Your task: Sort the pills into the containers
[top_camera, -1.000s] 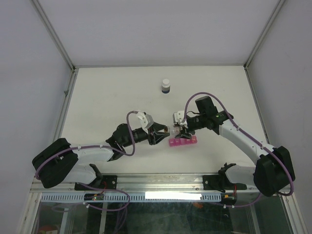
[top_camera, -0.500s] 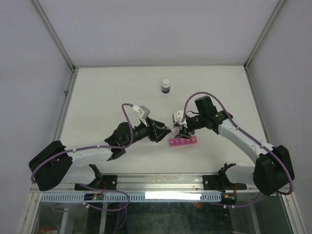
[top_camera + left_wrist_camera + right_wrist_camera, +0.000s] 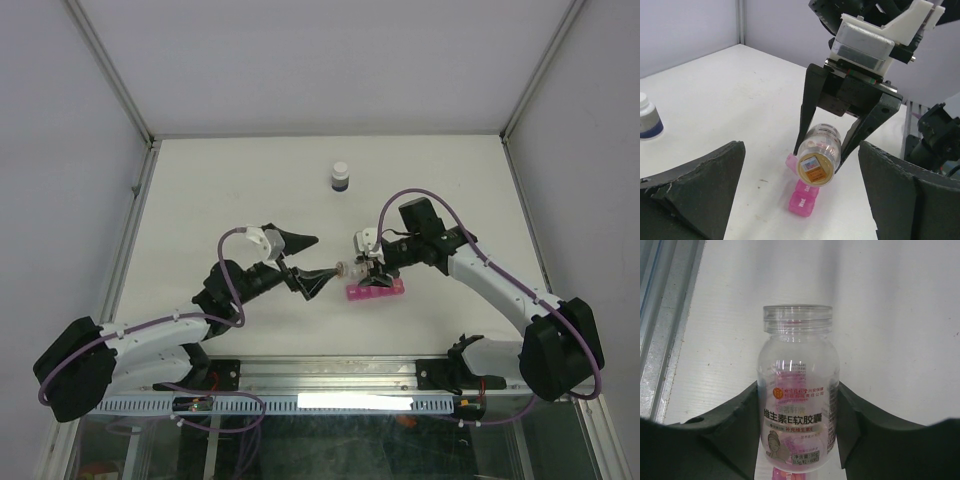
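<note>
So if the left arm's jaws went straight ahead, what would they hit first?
Probably the clear bottle held in the right arm's jaws, above the pink pill organizer; depth is unclear.

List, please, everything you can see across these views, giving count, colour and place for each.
clear bottle: one, transparent with a printed label, held off the table, tipped on its side above the pill organizer
pill organizer: one, pink translucent, lying on the table below the clear bottle
dark bottle: one, dark with a white cap, upright at the far middle of the table
table: one, white, under everything
left gripper: one, black, open, facing the end of the clear bottle, holding nothing
right gripper: one, black, shut on the clear bottle
</note>
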Controlling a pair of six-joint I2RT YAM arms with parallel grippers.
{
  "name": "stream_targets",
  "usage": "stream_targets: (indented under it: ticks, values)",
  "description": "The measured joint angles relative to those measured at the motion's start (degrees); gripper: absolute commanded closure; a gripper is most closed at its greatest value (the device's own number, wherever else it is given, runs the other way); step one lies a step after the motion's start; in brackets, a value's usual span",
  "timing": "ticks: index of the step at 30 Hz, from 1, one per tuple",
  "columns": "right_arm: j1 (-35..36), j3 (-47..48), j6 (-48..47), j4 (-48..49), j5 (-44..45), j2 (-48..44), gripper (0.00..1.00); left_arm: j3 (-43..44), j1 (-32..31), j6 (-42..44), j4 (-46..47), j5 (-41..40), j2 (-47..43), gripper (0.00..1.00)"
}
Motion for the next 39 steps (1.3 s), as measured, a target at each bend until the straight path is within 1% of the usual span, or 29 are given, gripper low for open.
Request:
stream_targets:
  ticks: [3,6,10,14,16,18,20,22,26,27,29,31,32,34,38,39]
  values:
    - [0.0,0.0,-0.2,-0.7,-0.4,0.0,1.00,0.0,1.7,4.7,0.0,3.9,-0.2,0.02]
    - [0.0,0.0,-0.6,-1.1,-0.6,0.0,1.00,-0.2,2.6,8.6,0.0,7.3,0.3,0.08]
    - [0.0,0.0,-1.0,-1.4,-0.6,0.0,1.00,-0.2,2.6,12.1,0.4,11.6,3.5,0.12]
    - [0.0,0.0,-1.2,-1.7,-0.7,0.0,1.00,-0.1,2.6,13.2,1.6,16.0,8.3,0.17]
    - [0.0,0.0,-1.2,-1.7,-0.9,0.0,1.00,0.0,2.6,13.2,2.0,17.4,9.8,0.21]
    - [0.0,0.0,-1.2,-1.7,-1.0,0.0,1.00,0.0,2.6,13.2,3.1,18.8,11.1,0.23]
    - [0.0,0.0,-1.2,-1.7,-1.2,0.0,1.00,0.3,2.6,13.1,4.0,19.2,12.0,0.27]
    - [0.0,0.0,-1.2,-1.7,-1.4,0.0,1.00,1.0,2.6,12.8,4.6,19.6,13.0,0.28]
    - [0.0,0.0,-1.4,-1.8,-1.4,0.0,1.00,2.6,2.6,11.8,5.4,20.0,14.9,0.36]
    - [0.0,0.0,-1.4,-1.8,-1.4,0.0,1.00,2.8,2.6,11.7,5.6,20.0,15.3,0.40]
    - [0.0,0.0,-1.4,-1.8,-1.5,0.0,1.00,3.2,2.6,11.3,5.7,20.1,16.1,0.53]
    - [0.0,0.0,-1.4,-1.8,-1.4,0.0,1.00,3.5,2.6,10.5,5.7,20.2,16.8,0.62]
    - [0.0,0.0,-1.4,-1.7,-1.3,0.0,1.00,3.6,2.6,10.0,5.7,20.3,17.0,0.66]
    - [-0.2,0.0,-1.4,-1.9,-1.2,0.0,1.00,3.8,2.6,9.4,5.6,20.3,17.2,0.70]
    - [-0.3,0.0,-1.4,-1.9,-1.1,0.0,1.00,4.1,2.6,7.6,5.6,20.3,17.6,0.86]
    - [-0.3,0.0,-1.4,-2.0,-1.1,0.0,1.00,4.2,2.6,6.8,5.6,20.2,17.6,0.92]
